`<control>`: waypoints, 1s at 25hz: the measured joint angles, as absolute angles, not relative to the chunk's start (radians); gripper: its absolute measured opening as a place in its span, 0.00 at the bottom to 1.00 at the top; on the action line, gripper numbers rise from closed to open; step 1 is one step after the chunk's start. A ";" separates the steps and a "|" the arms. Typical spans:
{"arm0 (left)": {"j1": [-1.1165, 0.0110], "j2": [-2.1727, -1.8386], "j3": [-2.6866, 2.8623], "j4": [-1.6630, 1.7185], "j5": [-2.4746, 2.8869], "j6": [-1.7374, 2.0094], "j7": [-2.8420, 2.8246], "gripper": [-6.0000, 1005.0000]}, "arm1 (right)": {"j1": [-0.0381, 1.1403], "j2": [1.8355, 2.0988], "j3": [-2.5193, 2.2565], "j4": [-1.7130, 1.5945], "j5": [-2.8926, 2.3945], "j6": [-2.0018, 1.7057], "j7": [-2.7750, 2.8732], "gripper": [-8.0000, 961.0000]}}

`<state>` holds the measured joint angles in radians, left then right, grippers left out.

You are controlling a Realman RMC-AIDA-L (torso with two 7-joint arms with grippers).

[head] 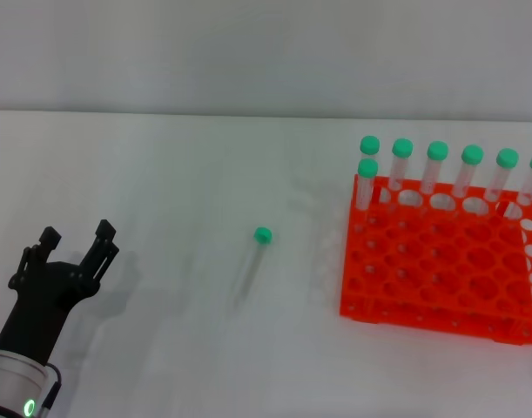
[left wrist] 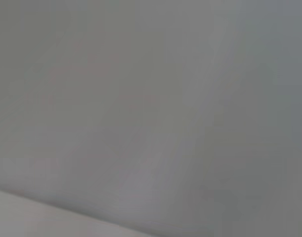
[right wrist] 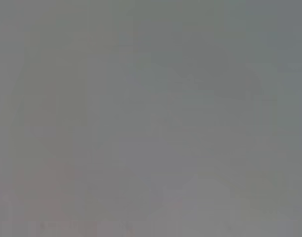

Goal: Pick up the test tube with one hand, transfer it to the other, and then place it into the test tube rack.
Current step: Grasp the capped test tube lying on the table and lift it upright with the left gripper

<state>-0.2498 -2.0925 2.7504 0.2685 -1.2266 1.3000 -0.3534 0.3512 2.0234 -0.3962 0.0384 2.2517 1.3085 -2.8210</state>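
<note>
A clear test tube (head: 251, 261) with a green cap lies on the white table near the middle of the head view, cap end pointing away from me. My left gripper (head: 77, 237), a black claw on a silver-white arm with a green light, is open and empty at the near left, well to the left of the tube. The orange test tube rack (head: 440, 270) stands at the right. My right gripper is out of view. Both wrist views show only plain grey.
Several green-capped tubes (head: 437, 170) stand upright along the rack's far row, with one more (head: 367, 183) just in front at its left corner. A pale wall runs along the far edge of the table (head: 161, 165).
</note>
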 joint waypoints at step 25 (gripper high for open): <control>-0.595 -2.065 2.826 -0.292 -1.011 1.387 -1.305 0.85 | 0.346 2.017 -0.392 0.028 2.253 1.307 -2.821 0.91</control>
